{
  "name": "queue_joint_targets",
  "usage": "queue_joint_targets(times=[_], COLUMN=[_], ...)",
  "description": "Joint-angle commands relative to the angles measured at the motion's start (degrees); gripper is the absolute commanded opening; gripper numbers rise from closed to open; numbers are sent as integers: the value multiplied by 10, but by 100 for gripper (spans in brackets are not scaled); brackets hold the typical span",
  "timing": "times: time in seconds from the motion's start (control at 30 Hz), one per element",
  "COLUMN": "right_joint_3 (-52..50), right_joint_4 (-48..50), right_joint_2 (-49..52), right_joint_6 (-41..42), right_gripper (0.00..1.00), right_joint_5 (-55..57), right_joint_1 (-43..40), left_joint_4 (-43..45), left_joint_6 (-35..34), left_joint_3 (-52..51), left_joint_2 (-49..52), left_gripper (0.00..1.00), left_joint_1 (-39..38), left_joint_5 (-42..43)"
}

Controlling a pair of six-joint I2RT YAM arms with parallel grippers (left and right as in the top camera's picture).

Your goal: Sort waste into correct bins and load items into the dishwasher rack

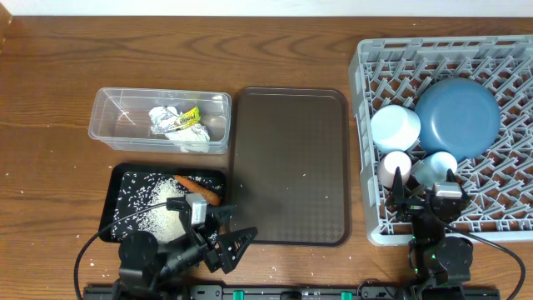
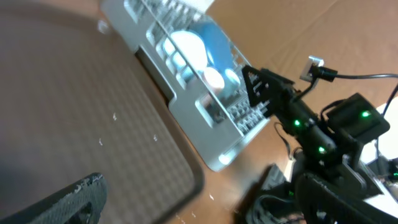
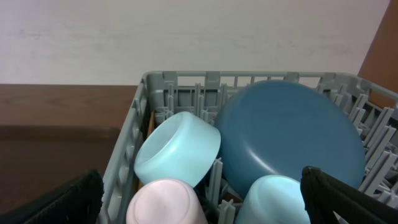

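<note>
Now, inside the large square grey plastic dishwasher rack (image 1: 364, 83) at the right of the wooden worktop (image 1: 50, 67): large round blue plate (image 1: 457, 114), light-blue bowl (image 1: 395, 127) tilted against it, small pink cup (image 1: 395, 164) and small blue cup (image 1: 435, 167), all close together among the pegs. In the clear rectangular plastic tub (image 1: 108, 125): crumpled silver foil (image 1: 162, 119), small green-yellow wrapper (image 1: 190, 121), white tissue wad (image 1: 200, 142). In the shallow black rectangular tray (image 1: 117, 208): loose white rice grains (image 1: 154, 208) and an orange carrot piece (image 1: 198, 188). Between tubs and rack, the large brown serving tray (image 1: 291, 167), dotted with a few white specks. Left tool (image 1: 246, 222): jaws wide apart, grips nothing, hovers over the brown tray's near left corner. Right tool (image 1: 425, 179): likewise spread wide, holds nothing, hangs just above the two cups at the rack's near edge.
</note>
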Motion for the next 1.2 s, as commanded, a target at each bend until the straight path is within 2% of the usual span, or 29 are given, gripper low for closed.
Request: queue_joint_targets(times=[0.0,0.1,0.2,0.33,0.6,0.77,0.87,1.17], right_joint_3=[-1,-1,-1,-1,-1,-1,-1,-1], right_joint_4=[-2,-2,-2,-2,-2,-2,-2,-2], right_joint_2=[-4,-4,-4,-4,-4,-4,-4,-4], right_joint_6=[-6,-6,-6,-6,-6,-6,-6,-6], right_gripper=[99,99,99,99,99,99,99,99], right_joint_5=[-2,-2,-2,-2,-2,-2,-2,-2], right_joint_1=[-2,-2,-2,-2,-2,-2,-2,-2], left_joint_4=[55,141,238,332,324,240,172,157], left_joint_6=[-3,-3,1,51,237,340,395,454], left_joint_3=[-31,-61,-88,-114,-114,-114,-114,-114], left_joint_2=[-14,-14,-14,-14,-14,-14,-14,-14], left_gripper=[99,99,99,99,99,99,99,99], left_joint_1=[-2,-2,-2,-5,-6,-6,-6,6], left_joint_5=[-29,-67,-147,-255,-394,-461,-469,-484])
